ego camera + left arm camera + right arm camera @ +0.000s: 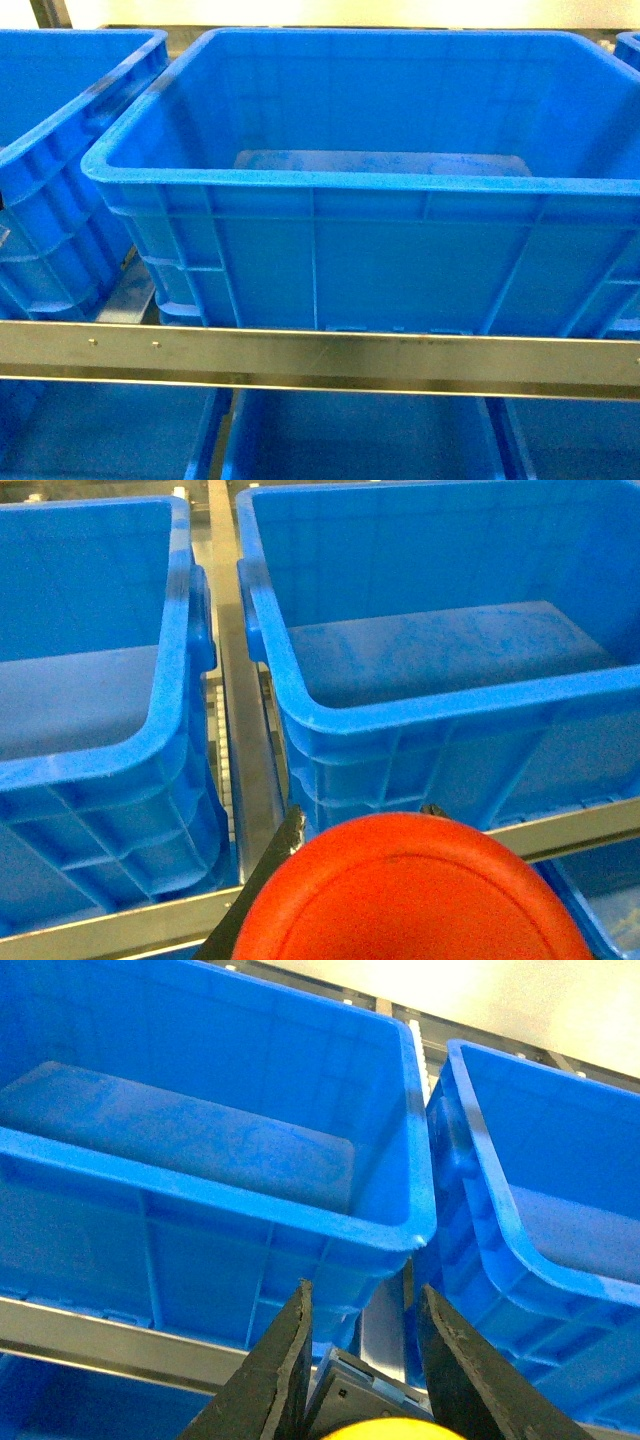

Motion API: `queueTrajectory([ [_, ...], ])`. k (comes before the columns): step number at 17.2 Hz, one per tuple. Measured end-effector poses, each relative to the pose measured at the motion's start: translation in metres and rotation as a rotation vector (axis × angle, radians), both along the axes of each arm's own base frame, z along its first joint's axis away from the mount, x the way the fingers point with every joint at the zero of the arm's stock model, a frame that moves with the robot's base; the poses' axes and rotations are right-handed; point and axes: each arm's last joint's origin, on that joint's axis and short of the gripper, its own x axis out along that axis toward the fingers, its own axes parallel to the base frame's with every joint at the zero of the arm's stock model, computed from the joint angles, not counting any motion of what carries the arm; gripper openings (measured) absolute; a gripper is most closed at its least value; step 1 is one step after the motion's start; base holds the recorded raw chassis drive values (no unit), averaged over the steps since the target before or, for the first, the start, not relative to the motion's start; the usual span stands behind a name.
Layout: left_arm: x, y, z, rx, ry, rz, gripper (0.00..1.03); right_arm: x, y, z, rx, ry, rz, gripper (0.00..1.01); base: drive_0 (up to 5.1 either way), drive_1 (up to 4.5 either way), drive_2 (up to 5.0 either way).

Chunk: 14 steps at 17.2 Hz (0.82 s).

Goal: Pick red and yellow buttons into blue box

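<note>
1. Head view: the blue box [330, 180] stands upright on a rack shelf, its open top up and its long side running along the metal rail [320, 358] at the shelf's front edge. Its scuffed floor shows nothing lying on it. A second blue crate [60, 150] stands just beside it toward the shelf's left end, and a sliver of another shows at the right edge. More blue bins [350, 440] sit on the level below the rail. Neither arm appears in this view.

2. Left wrist view: the red button [410, 890] fills the bottom edge, its round cap facing the camera, so its stem axis points away along the line of sight. A dark finger [262, 880] of the left gripper [350, 825] shows at the cap's left side; the fingers appear clamped on the button. The wrist is held in front of the rail, level with the box's near wall, looking slightly down into the box.

3. Right wrist view: the right gripper [362, 1345] shows two dark fingers [275, 1370], somewhat apart, gripping the grey blocky base of the yellow button [390, 1428], whose cap peeks in at the bottom edge. The gripper hangs outside the box, before its front right corner and the gap to the neighbouring crate [540, 1220].
</note>
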Motion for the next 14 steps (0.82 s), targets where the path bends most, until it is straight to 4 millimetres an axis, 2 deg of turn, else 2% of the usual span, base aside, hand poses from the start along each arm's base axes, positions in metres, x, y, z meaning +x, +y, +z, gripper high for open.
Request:
queueTrajectory([
  [10, 0.000, 0.000, -0.001, 0.001, 0.004, 0.001, 0.25, 0.005, -0.003, -0.001, -0.014, 0.047, 0.021, 0.29, 5.1, -2.38, -2.4],
  [14, 0.000, 0.000, -0.001, 0.001, 0.004, 0.001, 0.25, 0.026, -0.001, 0.038, -0.009, -0.010, 0.047, 0.29, 0.0, 0.00, 0.0],
])
